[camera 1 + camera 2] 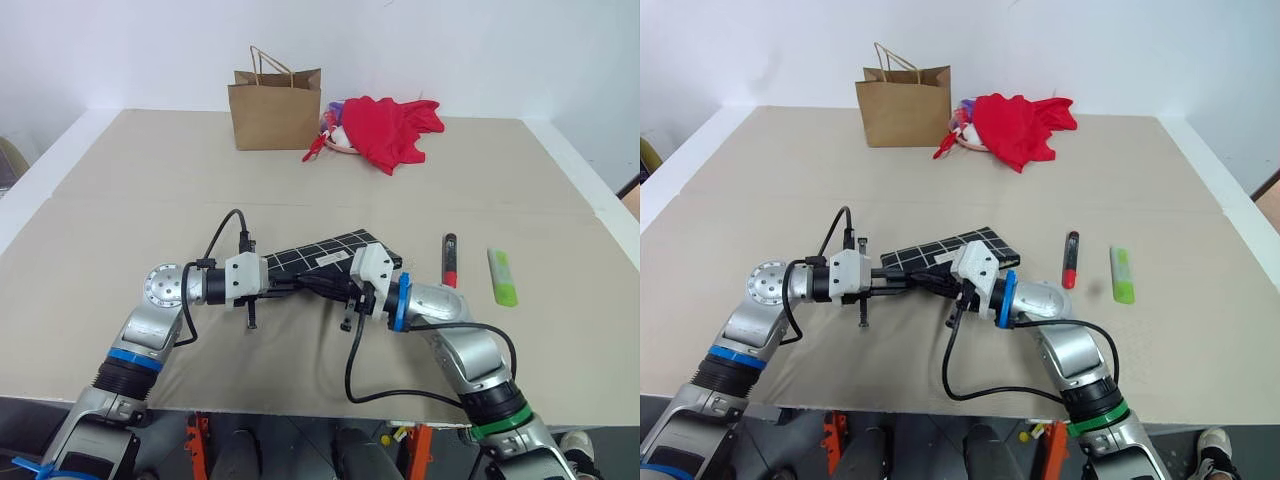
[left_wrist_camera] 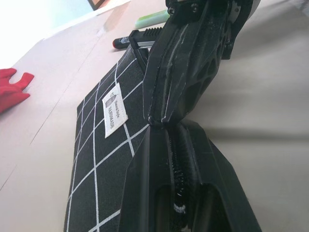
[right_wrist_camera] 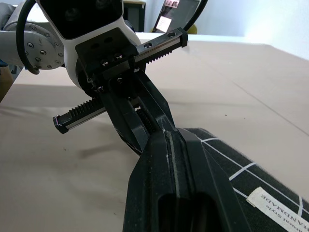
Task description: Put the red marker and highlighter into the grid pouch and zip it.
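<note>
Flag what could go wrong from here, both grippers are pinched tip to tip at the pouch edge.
1. The left gripper and right gripper, both shut, meet tip to tip over the grid pouch's near edge; whether either has the zipper pull is unclear, so a pull apart may drag the pouch, not open it.
2. The red marker and highlighter lie loose on the table beside the right arm; a sweep could knock them away.

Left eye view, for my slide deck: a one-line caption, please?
Both shut grippers meet at the grid pouch; red marker and highlighter wait outside.
</note>
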{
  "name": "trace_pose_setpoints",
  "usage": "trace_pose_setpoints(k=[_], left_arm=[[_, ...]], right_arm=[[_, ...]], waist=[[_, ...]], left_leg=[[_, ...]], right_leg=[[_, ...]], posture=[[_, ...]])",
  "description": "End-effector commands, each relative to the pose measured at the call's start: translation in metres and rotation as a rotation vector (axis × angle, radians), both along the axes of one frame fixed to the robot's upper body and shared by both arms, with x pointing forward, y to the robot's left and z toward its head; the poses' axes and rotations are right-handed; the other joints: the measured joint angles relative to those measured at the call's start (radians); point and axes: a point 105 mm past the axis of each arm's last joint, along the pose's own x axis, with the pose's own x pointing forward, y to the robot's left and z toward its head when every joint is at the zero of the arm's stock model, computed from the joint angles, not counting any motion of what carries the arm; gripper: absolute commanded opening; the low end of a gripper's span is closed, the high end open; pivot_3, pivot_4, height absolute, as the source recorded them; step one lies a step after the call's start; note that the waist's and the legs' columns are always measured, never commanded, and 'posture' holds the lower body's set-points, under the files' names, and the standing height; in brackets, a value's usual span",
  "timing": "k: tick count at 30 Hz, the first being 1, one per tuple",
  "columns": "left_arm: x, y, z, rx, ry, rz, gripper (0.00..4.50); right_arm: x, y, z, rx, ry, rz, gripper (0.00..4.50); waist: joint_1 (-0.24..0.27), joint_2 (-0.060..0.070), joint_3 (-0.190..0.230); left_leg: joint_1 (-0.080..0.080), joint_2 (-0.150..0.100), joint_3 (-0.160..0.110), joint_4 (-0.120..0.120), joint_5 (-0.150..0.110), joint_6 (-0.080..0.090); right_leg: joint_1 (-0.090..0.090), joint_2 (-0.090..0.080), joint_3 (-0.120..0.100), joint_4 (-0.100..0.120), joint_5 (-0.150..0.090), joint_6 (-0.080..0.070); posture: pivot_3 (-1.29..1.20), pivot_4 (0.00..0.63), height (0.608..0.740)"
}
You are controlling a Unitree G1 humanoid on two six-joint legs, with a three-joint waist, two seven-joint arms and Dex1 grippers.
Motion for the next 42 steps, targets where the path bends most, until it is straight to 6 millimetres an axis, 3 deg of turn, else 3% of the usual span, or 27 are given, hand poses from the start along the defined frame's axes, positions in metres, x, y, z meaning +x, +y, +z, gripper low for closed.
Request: trace_pose_setpoints(k=[1,5,6,8,10,14,15,18,20,22,26,30,37,42], left_arm=[[-0.007,-0.014,0.013,-0.032,-0.075,-0.066,0.00],[-0.009,-0.012,0.014,-0.038,-0.072,-0.062,0.00],[-0.009,-0.011,0.014,-0.039,-0.070,-0.061,0.00],[-0.011,-0.009,0.013,-0.038,-0.066,-0.060,0.00],[-0.012,-0.008,0.012,-0.037,-0.063,-0.060,0.00],[-0.012,-0.006,0.011,-0.032,-0.061,-0.061,0.00],[-0.012,-0.006,0.011,-0.031,-0.061,-0.062,0.00],[-0.013,-0.007,0.015,-0.053,-0.046,-0.079,0.00],[-0.015,-0.007,0.020,-0.084,-0.017,-0.097,0.00],[-0.015,-0.006,0.027,-0.131,0.036,-0.113,0.00],[-0.021,-0.003,0.029,-0.113,0.097,-0.178,0.00],[-0.021,-0.001,0.028,-0.083,0.105,-0.195,0.00],[-0.018,-0.001,0.024,-0.054,0.088,-0.192,0.00],[-0.020,-0.002,0.026,-0.072,0.092,-0.193,0.00]], right_arm=[[-0.004,0.009,0.008,0.011,-0.018,0.035,0.03],[-0.004,-0.002,0.025,0.116,0.010,-0.001,0.03],[-0.002,-0.008,0.032,0.141,0.013,-0.027,0.52],[-0.006,-0.017,0.043,0.198,0.050,-0.030,1.07],[-0.013,-0.028,0.058,0.263,0.076,-0.018,2.02],[-0.013,-0.072,0.086,0.435,0.167,-0.123,4.20],[-0.009,-0.085,0.086,0.439,0.174,-0.181,4.46],[0.011,-0.134,0.074,0.432,0.178,-0.444,4.46],[0.029,-0.172,0.051,0.341,0.153,-0.720,4.46],[0.038,-0.199,0.029,0.279,0.147,-0.915,4.46],[0.043,-0.221,-0.002,0.189,0.141,-1.122,4.46],[0.044,-0.225,-0.016,0.172,0.142,-1.197,4.46],[0.046,-0.207,-0.017,0.192,0.155,-1.150,4.46],[0.041,-0.203,-0.040,0.135,0.231,-1.169,4.46]], waist=[[0.000,0.000,0.000],[0.000,0.000,0.000],[0.000,0.000,0.000],[0.000,0.000,0.000],[0.000,0.000,0.000],[0.000,0.000,0.000],[0.001,0.000,0.000],[0.001,0.000,0.000],[0.001,0.000,0.000],[0.001,0.000,0.000],[-0.003,0.002,0.000],[-0.008,0.003,0.000],[-0.005,0.003,0.000],[-0.003,0.003,0.000]], left_leg=[[0.000,0.000,0.000,0.000,0.000,0.000],[0.000,0.000,-0.001,0.000,0.000,0.000],[0.000,0.000,-0.001,0.000,0.000,0.000],[0.000,0.000,-0.001,0.000,0.000,0.000],[0.000,0.000,-0.001,0.000,0.000,0.000],[0.000,0.000,-0.002,0.000,0.000,0.000],[0.000,0.000,-0.002,0.000,0.000,0.000],[0.000,0.000,-0.002,0.001,0.000,0.000],[0.000,0.000,-0.002,0.001,0.000,0.000],[0.000,0.000,-0.002,0.001,0.000,0.000],[0.000,0.000,-0.001,0.000,0.000,0.000],[0.000,0.000,-0.001,-0.001,0.000,0.001],[0.000,0.000,-0.001,0.000,0.000,0.001],[0.000,0.000,-0.001,-0.001,0.000,0.001]], right_leg=[[0.000,0.000,0.000,0.000,0.000,0.000],[0.000,0.000,-0.001,0.000,0.000,0.000],[0.000,0.000,-0.001,0.000,0.000,0.000],[0.000,0.000,-0.001,0.000,0.000,0.000],[0.001,0.000,-0.001,0.000,0.000,0.000],[0.001,0.000,-0.001,0.000,0.000,0.000],[0.001,0.000,-0.001,0.000,0.000,0.000],[0.002,0.000,-0.001,0.000,0.000,0.000],[0.002,0.000,-0.001,0.000,0.000,0.000],[0.002,0.000,-0.001,0.000,0.000,0.000],[0.001,0.000,-0.001,0.000,0.000,0.000],[0.001,0.000,-0.001,0.000,-0.001,0.000],[0.001,0.000,-0.001,0.000,-0.001,0.000],[0.001,0.000,-0.001,0.000,-0.001,-0.001]], posture=[[0.00,0.150,0.740],[0.00,0.150,0.740],[0.00,0.150,0.740],[0.00,0.150,0.740],[0.00,0.150,0.740],[0.00,0.150,0.740],[0.00,0.150,0.740],[0.00,0.150,0.740],[0.00,0.150,0.740],[0.00,0.150,0.740],[0.00,0.150,0.740],[0.00,0.150,0.740],[0.00,0.150,0.740],[0.00,0.150,0.740]])
